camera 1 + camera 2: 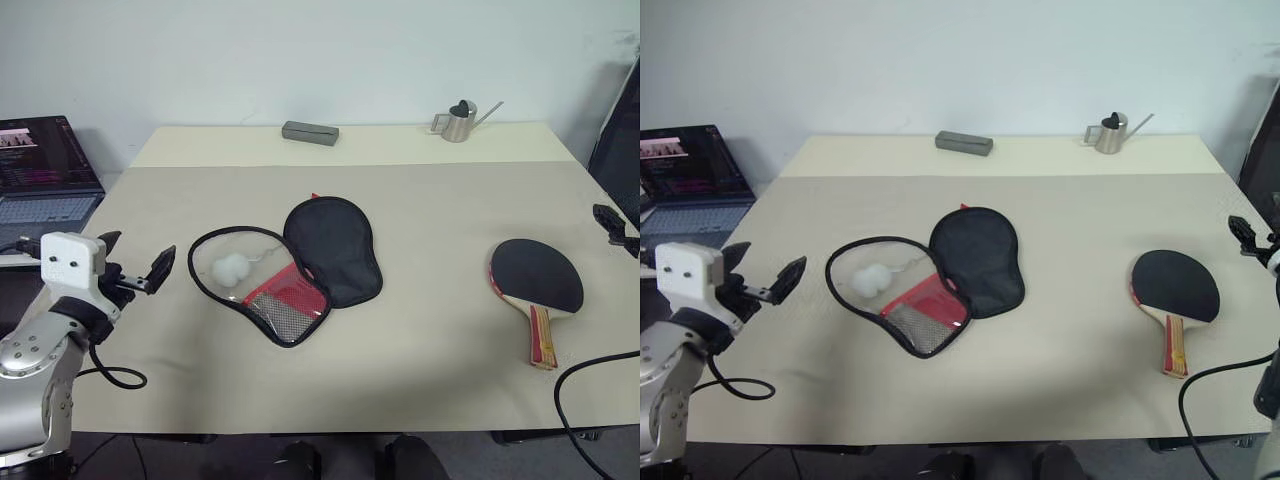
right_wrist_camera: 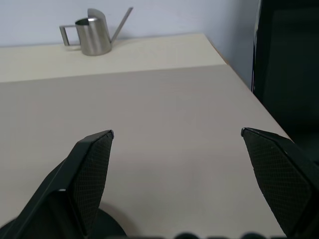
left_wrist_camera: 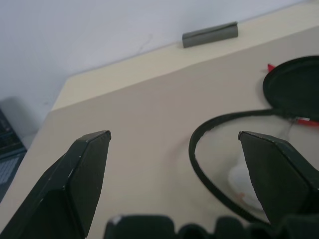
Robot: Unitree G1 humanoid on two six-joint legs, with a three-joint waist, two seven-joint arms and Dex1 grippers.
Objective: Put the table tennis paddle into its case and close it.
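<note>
Nothing picked up yet. The case [image 1: 290, 268] is laid open near the middle of the desk [image 1: 420, 350]: black lid half flipped back, lower half with the red mesh handle part facing up, white table tennis balls sitting inside it. The table tennis paddle [image 1: 537, 283] is lying flat well apart from the case, toward the right edge, handle pointing at the near edge.

Left claw [image 1: 133, 266] is held released, fingers wide, just off the case's left rim, grasping nothing. Right claw [image 1: 1250, 234] is seen at the desk's right edge beyond the paddle; in the right wrist view its fingers are spread, nothing between them.

Risks, as judged:
- Paddle is flat on the desk; a pinch on the blade could skid it toward the near or right edge. Handle is probably the safer grab.
- Balls may block seating of the blade, so the zip could jam.
- Soft case could be dragged or folded if not pinned by the left claw during insertion.
- Cable [image 1: 590, 400] near the handle could be snagged.
</note>
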